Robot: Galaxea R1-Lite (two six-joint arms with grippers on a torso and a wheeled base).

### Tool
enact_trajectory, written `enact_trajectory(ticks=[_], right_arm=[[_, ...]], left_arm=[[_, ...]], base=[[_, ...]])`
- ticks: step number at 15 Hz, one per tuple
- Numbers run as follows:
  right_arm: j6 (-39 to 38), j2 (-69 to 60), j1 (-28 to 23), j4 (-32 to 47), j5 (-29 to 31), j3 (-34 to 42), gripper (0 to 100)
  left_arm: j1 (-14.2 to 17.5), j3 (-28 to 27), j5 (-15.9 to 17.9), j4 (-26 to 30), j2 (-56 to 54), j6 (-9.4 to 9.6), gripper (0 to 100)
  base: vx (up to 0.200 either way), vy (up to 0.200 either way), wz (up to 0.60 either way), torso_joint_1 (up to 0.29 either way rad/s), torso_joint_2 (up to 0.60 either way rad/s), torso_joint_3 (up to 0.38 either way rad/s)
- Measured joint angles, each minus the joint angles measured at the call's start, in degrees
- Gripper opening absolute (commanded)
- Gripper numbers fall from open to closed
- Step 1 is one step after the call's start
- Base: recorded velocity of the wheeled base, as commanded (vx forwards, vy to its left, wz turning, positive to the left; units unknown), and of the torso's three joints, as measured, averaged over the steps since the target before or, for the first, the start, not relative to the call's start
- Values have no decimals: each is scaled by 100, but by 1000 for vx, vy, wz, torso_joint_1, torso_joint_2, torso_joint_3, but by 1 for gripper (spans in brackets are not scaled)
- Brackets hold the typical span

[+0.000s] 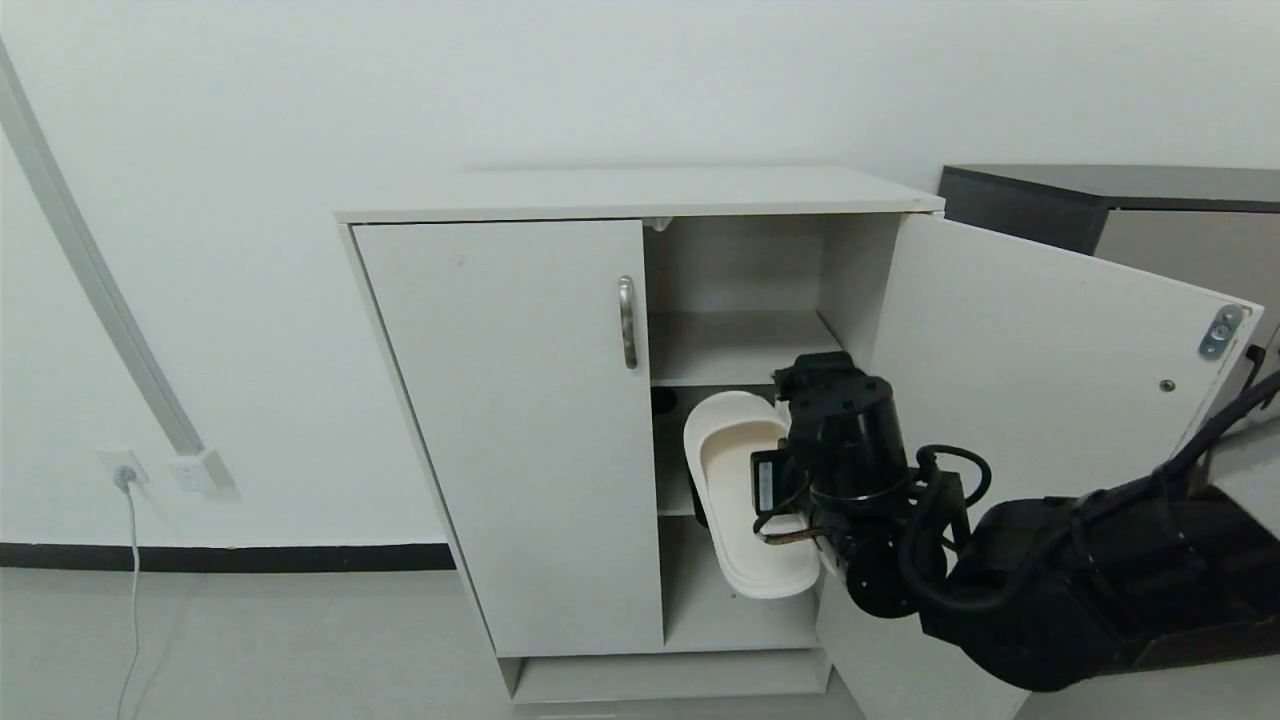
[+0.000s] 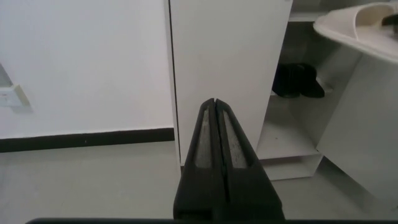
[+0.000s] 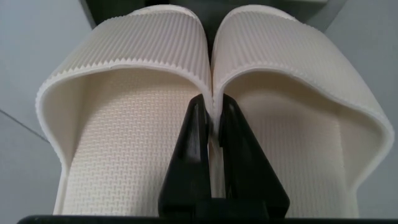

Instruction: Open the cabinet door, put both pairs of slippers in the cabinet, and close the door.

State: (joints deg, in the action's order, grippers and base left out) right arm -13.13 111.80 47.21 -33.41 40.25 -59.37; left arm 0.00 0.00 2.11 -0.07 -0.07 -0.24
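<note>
My right hand (image 3: pixel 211 118) clamps 2 cream slippers (image 1: pixel 735 480) by their inner edges at the open right side of the cabinet (image 1: pixel 640 190). My left hand (image 2: pixel 215 109) is closed, empty. The dark slippers (image 2: pixel 298 81) sit inside.

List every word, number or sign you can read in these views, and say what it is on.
None: no readable text in any view.
The white cabinet, the cream slippers and the wall socket show no print.

White cabinet (image 1: pixel 500 430) on the grey floor (image 1: pixel 250 640), 1 dark pair of slippers (image 2: pixel 298 81) on a shelf (image 1: pixel 670 512) inside
</note>
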Motion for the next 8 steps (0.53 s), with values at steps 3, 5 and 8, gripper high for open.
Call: enact_trajectory(ticks=[3, 5, 8], right_arm=[[24, -63, -50, 282, 12, -513, 0], [27, -33, -102, 284, -2, -584, 0], [30, 38, -122, 274, -10, -625, 0]], left_arm=[[0, 0, 0, 0, 0, 0, 0], [0, 0, 12, 0, 0, 0, 0], [0, 0, 18, 0, 0, 24, 0]], base=[[0, 0, 0, 0, 0, 0], [100, 0, 0, 4, 1, 4], [200, 0, 0, 2, 2, 7]])
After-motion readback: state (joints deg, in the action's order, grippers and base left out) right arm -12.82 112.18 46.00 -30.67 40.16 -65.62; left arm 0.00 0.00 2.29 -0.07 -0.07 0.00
